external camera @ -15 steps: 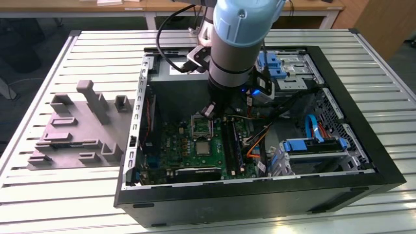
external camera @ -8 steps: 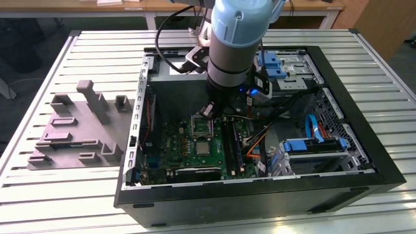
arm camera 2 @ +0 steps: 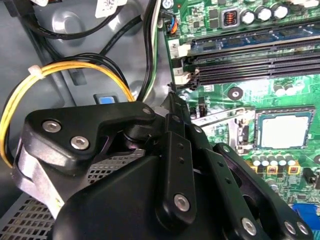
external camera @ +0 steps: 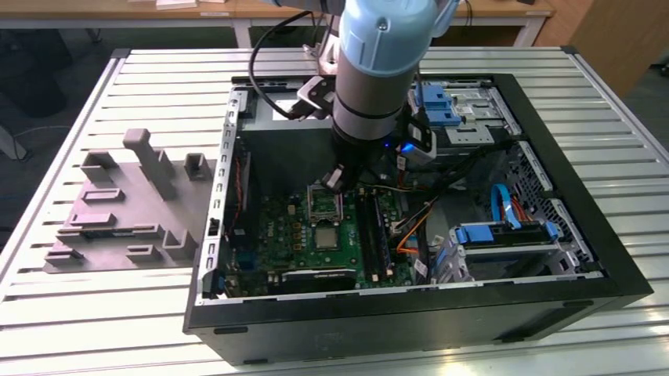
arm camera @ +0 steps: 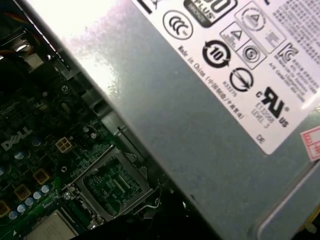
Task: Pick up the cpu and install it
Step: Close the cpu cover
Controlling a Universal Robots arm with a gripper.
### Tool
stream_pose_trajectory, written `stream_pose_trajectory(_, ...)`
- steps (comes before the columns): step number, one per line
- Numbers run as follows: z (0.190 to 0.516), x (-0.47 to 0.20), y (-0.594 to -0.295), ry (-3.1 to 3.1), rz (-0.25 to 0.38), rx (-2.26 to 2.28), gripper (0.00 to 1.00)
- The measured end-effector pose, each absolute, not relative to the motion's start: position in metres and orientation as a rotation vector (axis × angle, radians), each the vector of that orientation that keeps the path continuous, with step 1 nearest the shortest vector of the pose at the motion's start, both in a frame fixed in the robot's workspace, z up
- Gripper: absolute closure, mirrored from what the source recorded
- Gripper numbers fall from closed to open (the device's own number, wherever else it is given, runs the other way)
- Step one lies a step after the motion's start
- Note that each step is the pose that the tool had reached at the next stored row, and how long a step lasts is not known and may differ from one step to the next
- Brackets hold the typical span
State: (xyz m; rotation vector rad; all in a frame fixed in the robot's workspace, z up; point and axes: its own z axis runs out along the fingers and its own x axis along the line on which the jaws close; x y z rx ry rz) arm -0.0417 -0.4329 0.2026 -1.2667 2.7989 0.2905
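The cpu (arm camera 2: 284, 131) sits flat in its socket — gripper (external camera: 337, 178) above at twelve o'clock, fingers shut; lift straight.

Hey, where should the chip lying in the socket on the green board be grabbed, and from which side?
Probably by two opposite edges of the cpu, coming straight down from above. It lies flat and thin on the green board, framed closely by the socket, so only its top and rim are open.

Certification-mark label (arm camera: 240, 80) on power supply (arm camera: 225, 190)
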Motion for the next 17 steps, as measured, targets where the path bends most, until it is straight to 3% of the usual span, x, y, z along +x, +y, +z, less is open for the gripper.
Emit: stream_pose_trajectory(17, 0.2100, -0.0418, -0.4327, 2.815, 0.279, -1.303, 0.89)
